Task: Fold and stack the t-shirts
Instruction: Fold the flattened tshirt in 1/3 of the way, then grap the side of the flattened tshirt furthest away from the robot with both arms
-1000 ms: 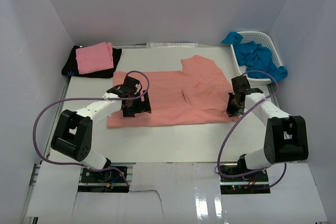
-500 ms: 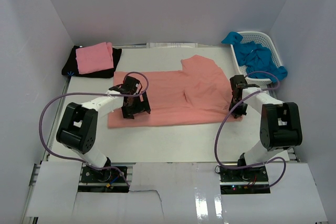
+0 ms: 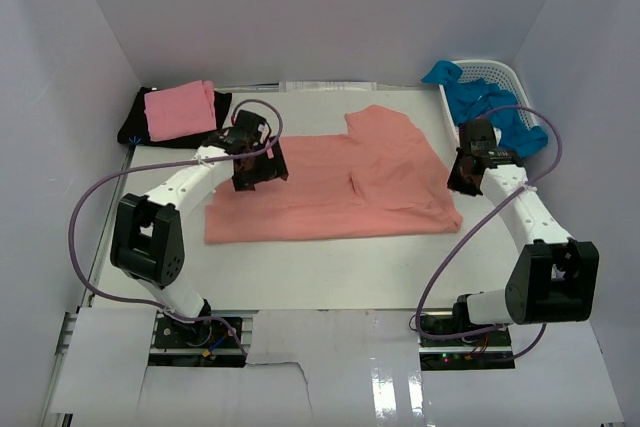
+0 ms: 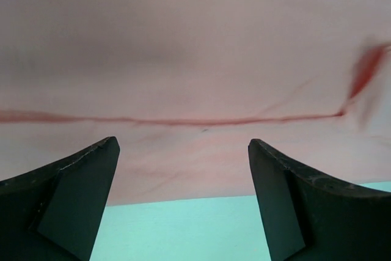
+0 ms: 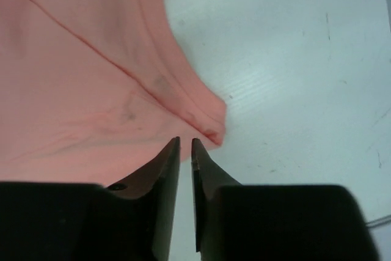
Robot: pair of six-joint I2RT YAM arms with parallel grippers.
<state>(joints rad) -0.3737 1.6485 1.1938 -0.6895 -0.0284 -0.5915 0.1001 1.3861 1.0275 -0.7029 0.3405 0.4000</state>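
Observation:
The large salmon-coral t-shirt (image 3: 330,187) lies spread flat across the middle of the table, one sleeve folded in on its right half. My left gripper (image 3: 255,169) hovers over its left part, wide open and empty; the left wrist view shows its fingers apart above the shirt's hem (image 4: 195,169). My right gripper (image 3: 465,179) is at the shirt's right edge. Its jaws stand a narrow slit apart with nothing between them, just short of the shirt's corner (image 5: 211,120). A folded pink t-shirt (image 3: 180,110) rests on a black t-shirt (image 3: 135,129) at the far left.
A white lattice basket (image 3: 505,72) at the far right corner holds crumpled bright blue t-shirts (image 3: 485,107), some hanging over its rim. White walls close in the table on three sides. Purple cables loop from both arms.
Both grippers moved toward the far side of the table. The right gripper's jaws parted slightly and drew back from the shirt's right corner, which now lies flat. The left gripper stayed open.

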